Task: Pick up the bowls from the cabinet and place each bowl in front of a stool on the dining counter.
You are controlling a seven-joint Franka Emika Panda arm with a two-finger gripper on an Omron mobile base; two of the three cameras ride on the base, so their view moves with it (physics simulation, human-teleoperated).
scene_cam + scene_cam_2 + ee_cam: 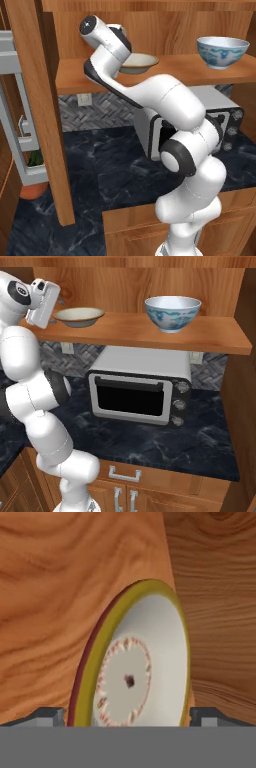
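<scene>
The warm brown wood-grain cabinet (150, 331) looks smooth, with a soft satin sheen on its thick plank shelf. At 12 o'clock on that shelf, the deep white bowl with blue patterning (172, 312) has a glossy, glazed ceramic look. At 10 o'clock, the shallow cream-beige bowl with a darker rim (79, 316) looks like duller glazed pottery. Below, the silver toaster oven (140, 388) appears brushed metal, its 3 knobs shiny. The black white-veined marble countertop (165, 443) looks polished.

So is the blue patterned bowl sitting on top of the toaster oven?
No, the blue patterned bowl stands on the cabinet shelf, above the toaster oven.
</scene>
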